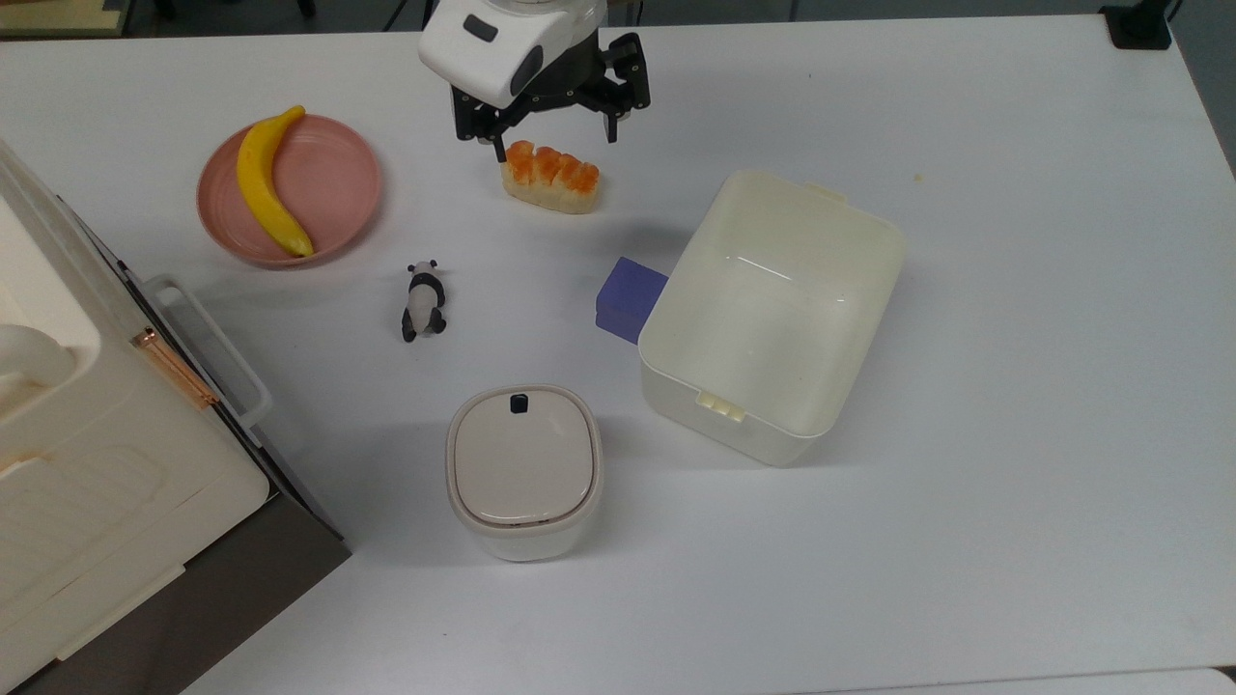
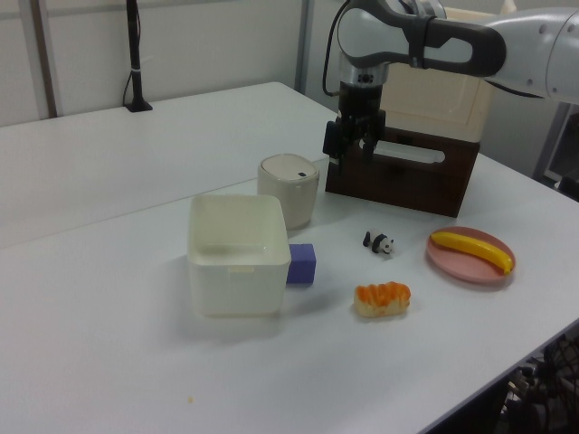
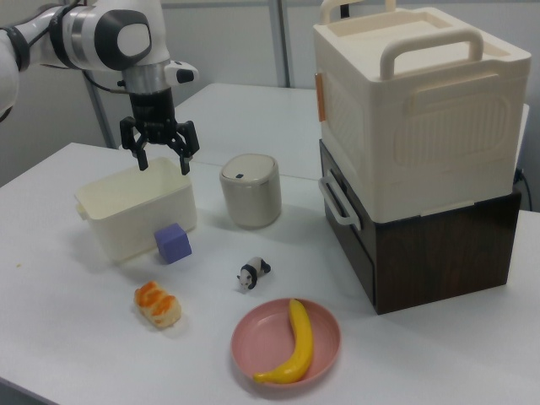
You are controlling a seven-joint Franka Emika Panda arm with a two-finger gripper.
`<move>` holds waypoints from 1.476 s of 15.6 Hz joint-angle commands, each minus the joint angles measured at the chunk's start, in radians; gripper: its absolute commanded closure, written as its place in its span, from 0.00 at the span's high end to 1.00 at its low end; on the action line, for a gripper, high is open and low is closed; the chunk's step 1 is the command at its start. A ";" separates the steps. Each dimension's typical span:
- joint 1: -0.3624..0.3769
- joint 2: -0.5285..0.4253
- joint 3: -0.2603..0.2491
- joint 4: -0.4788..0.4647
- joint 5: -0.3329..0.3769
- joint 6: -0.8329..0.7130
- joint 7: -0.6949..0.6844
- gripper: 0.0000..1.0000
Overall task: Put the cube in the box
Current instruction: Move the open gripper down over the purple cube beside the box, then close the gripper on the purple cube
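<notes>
The blue-purple cube (image 1: 630, 297) rests on the table, touching the outer long wall of the cream-white box (image 1: 731, 421) on the top view's left. The box is lidless with nothing inside. My gripper (image 1: 556, 141) hangs open and holds nothing, high over the table near the far edge in the top view, above the orange-topped bread piece and well apart from the cube. The left view has the cube (image 2: 302, 263) to the right of the box (image 2: 237, 271), with the gripper (image 2: 348, 152) raised behind them. The right view shows the gripper (image 3: 164, 161) above the box (image 3: 135, 215), and the cube (image 3: 173, 243) in front.
An orange-topped bread piece (image 1: 550, 177) lies under the gripper. A pink plate (image 1: 328, 183) holds a banana (image 1: 266, 183). A panda figurine (image 1: 424, 301) and a lidded cream container (image 1: 523, 471) stand nearby. A big white case (image 1: 87, 463) on a dark base fills the top view's left.
</notes>
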 commanded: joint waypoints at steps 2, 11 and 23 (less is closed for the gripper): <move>0.000 -0.016 -0.009 -0.026 0.030 0.037 -0.179 1.00; 0.093 -0.054 -0.120 -0.217 0.083 0.222 -0.638 1.00; 0.172 0.058 -0.124 -0.375 0.004 0.555 -0.821 1.00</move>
